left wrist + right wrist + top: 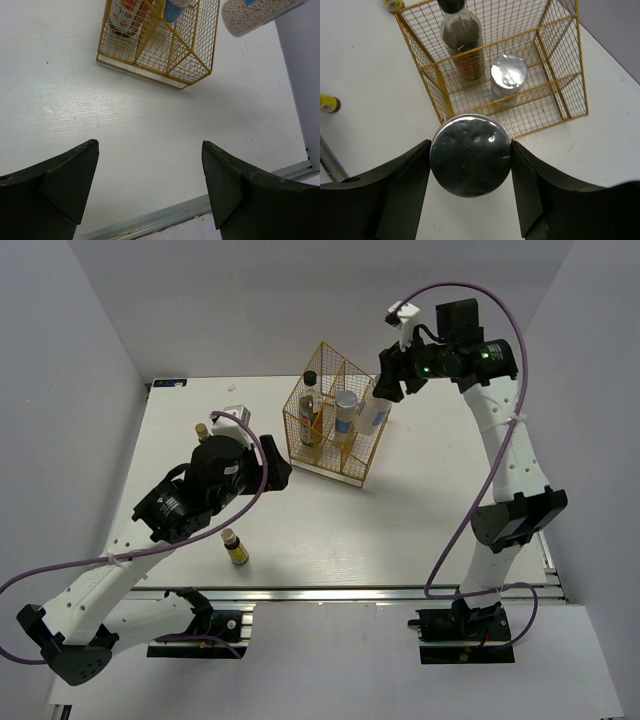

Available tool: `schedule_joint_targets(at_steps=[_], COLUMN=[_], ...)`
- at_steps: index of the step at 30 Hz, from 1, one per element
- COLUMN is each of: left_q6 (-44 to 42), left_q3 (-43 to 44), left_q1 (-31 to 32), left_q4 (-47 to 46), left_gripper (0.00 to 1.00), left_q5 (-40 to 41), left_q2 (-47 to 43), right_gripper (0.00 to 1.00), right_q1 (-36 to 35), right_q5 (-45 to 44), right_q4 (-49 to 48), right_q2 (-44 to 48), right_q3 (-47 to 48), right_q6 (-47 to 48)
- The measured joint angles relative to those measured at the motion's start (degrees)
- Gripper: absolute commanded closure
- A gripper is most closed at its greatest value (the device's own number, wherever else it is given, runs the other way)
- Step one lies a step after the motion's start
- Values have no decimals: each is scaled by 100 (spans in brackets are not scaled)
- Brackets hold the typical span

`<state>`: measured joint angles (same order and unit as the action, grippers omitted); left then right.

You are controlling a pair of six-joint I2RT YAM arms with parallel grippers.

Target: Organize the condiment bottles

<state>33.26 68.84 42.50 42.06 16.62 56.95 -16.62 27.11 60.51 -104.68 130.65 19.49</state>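
My right gripper (384, 392) is shut on a white bottle with a blue label (374, 414) and holds it in the air at the right side of the gold wire basket (350, 478). In the right wrist view its silver top (470, 155) sits between my fingers. In the basket stand a dark bottle with a red label (308, 410) and a second white bottle with a silver top (345, 412). One yellow bottle (235, 548) stands on the table near the front. Another (203, 430) stands behind my left arm. My left gripper (278, 476) is open and empty, left of the basket.
The basket has wire dividers and stands at the table's middle back. The left wrist view shows the basket (150, 76) ahead, and the table's metal front rail (165, 216) just below the fingers. White walls enclose the table on the left, back and right.
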Motion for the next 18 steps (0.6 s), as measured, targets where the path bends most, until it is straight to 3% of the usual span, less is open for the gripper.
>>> schedule_joint_targets(at_steps=[18], left_q6=[590], left_q3=[-544], left_q1=[0], left_q4=[339], left_gripper=[7], left_q5=[385], left_q2=[-597], right_gripper=[100], right_q1=[-710], right_q5=[44], right_q4=[-911], right_q2=[-992], right_q3=[726], right_q6=[-476])
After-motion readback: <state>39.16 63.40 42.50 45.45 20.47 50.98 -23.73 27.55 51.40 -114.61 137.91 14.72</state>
